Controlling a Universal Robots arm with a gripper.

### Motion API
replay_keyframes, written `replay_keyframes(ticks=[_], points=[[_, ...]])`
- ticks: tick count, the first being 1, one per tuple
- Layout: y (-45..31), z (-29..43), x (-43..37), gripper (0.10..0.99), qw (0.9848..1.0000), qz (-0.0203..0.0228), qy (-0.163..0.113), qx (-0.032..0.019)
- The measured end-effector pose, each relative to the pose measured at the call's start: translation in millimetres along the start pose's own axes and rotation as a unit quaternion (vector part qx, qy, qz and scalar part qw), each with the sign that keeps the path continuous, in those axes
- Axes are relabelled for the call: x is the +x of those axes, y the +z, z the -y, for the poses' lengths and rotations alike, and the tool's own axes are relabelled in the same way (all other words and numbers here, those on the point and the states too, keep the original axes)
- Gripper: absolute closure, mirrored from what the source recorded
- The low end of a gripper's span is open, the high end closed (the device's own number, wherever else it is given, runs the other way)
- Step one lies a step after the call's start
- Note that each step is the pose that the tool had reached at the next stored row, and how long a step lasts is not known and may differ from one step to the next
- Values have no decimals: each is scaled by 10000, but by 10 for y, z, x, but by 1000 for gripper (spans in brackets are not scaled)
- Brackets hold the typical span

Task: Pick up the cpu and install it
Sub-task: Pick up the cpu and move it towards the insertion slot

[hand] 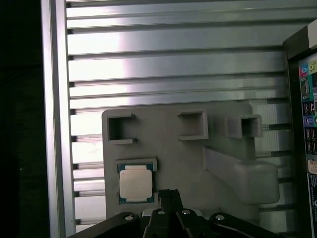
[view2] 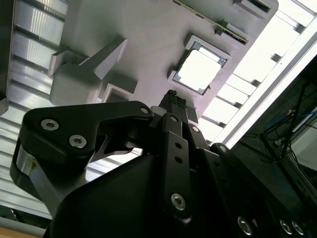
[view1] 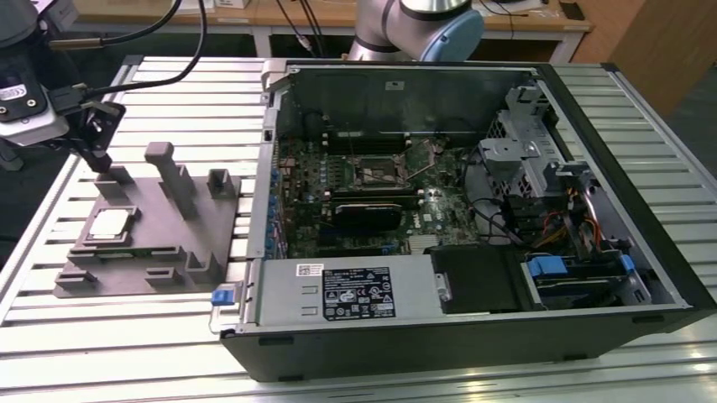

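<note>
The cpu [view1: 110,225] is a small square chip with a silvery-white top. It lies flat in a pocket of the grey fixture block [view1: 157,252] on the exterior view's left, and both wrist views show the cpu [hand: 135,184] [view2: 199,70] as well. My gripper [view1: 103,166] hangs above the far end of the fixture, a short way from the chip and not touching it. Its fingertips [hand: 169,194] [view2: 173,95] are pressed together with nothing between them. The open computer case holds the motherboard with its black socket frame [view1: 375,172].
The open black computer case [view1: 471,327] fills the exterior view's right, with drive cages and cables inside. Upright posts [view1: 168,172] rise from the fixture beside the cpu pocket. The slatted aluminium table [view1: 112,336] runs under everything. Cables hang above my gripper.
</note>
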State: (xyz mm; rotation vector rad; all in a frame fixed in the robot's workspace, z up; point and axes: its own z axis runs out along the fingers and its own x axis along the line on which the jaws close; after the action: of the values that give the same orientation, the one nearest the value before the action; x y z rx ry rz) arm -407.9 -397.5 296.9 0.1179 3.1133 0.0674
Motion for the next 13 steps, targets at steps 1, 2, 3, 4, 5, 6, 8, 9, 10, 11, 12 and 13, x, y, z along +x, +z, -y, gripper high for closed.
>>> replay_keyframes(ticks=[1, 2, 3, 4, 5, 6, 8, 9, 10, 11, 12, 13], points=[[7, 0, 0, 980, 10000, 0, 0, 0], [13, 0, 1, 980, 10000, 0, 0, 0], [20, 1, 1, 980, 10000, 0, 0, 0], [25, 1, 1, 980, 10000, 0, 0, 0], [31, 1, 1, 980, 10000, 0, 0, 0], [37, 1, 1, 980, 10000, 0, 0, 0], [48, 2, 1, 980, 10000, 0, 0, 0], [54, 2, 2, 980, 10000, 0, 0, 0], [60, 3, 2, 980, 10000, 0, 0, 0], [67, 3, 2, 980, 10000, 0, 0, 0], [74, 3, 2, 980, 10000, 0, 0, 0], [81, 3, 3, 980, 10000, 0, 0, 0]])
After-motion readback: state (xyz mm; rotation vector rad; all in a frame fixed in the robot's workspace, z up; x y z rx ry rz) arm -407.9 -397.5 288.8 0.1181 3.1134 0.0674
